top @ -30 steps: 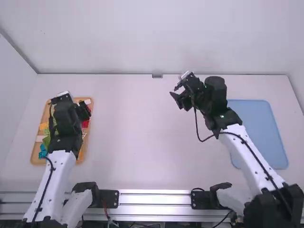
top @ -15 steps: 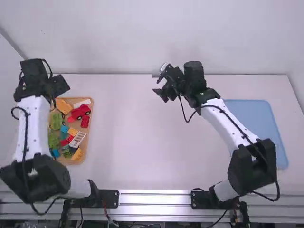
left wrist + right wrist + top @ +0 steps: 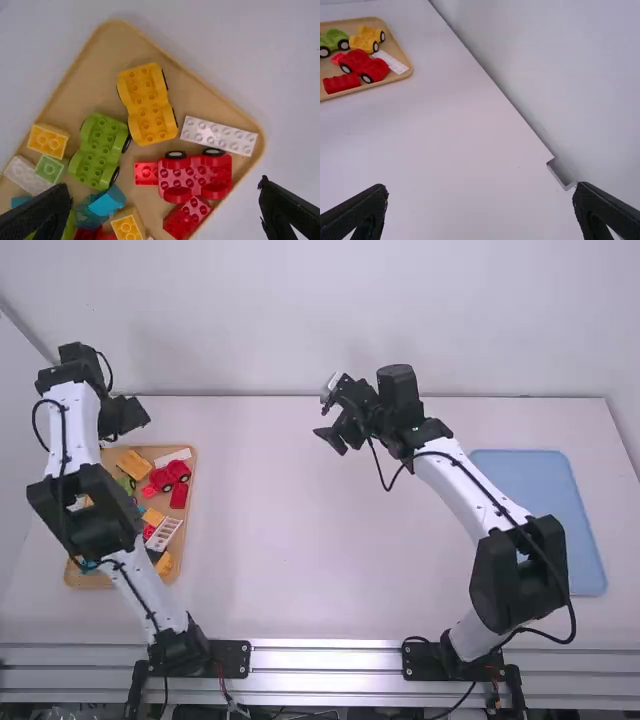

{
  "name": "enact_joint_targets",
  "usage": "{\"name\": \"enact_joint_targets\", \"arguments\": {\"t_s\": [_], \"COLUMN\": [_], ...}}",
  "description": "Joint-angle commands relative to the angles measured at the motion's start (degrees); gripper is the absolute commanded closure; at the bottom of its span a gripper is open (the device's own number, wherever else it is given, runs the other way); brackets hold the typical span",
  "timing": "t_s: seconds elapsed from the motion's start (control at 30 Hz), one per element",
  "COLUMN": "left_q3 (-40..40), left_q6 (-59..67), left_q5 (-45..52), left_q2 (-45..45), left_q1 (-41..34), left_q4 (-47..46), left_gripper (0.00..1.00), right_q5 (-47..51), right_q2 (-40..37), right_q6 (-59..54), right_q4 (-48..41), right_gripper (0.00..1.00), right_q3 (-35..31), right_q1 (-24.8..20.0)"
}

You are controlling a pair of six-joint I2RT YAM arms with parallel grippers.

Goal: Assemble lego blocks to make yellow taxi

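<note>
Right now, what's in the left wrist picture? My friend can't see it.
A yellow car base lies on a tan tray, near a green one, a red one, a long white block and smaller blocks. The left gripper is open, one black finger at each side.

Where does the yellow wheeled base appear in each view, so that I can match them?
High view: yellow wheeled base at left, in the tray.
Left wrist view: beside the green wheeled base.
Right wrist view: between green base and white brick.
Shared landmark: the red wheeled base.
</note>
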Motion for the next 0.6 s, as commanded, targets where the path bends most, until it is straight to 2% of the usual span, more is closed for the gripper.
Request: {"name": "enact_joint_targets", "arguments": {"t_s": [0.0,0.27,0.43,0.57], "left_q3": [1.51,1.42,1.4,1.4], "left_q6": [-1.11,-3.21,-4.57,-6.67], "left_q5": [2.36,2.45,2.38,2.36], "left_q2": [2.14,3.93,3.93,4.5], "left_q1": [1.6,2.54,2.58,2.69], "left_q4": [-0.9,1.27,2.67,3.26], "left_gripper": [0.01,0.01,0.01,0.01], "right_q5": [-0.66,-2.54,-17.84,-23.5], "right_q2": [0.66,0.66,0.66,-1.01], "right_q6": [0.11,-0.15,-7.17,-7.65], "right_q4": [-0.11,-0.09,-2.36,-4.72], "right_gripper": [0.01,0.01,0.01,0.01], "right_q3": [1.92,1.92,1.92,1.92], "right_q1": [0.22,0.22,0.22,0.24]}}
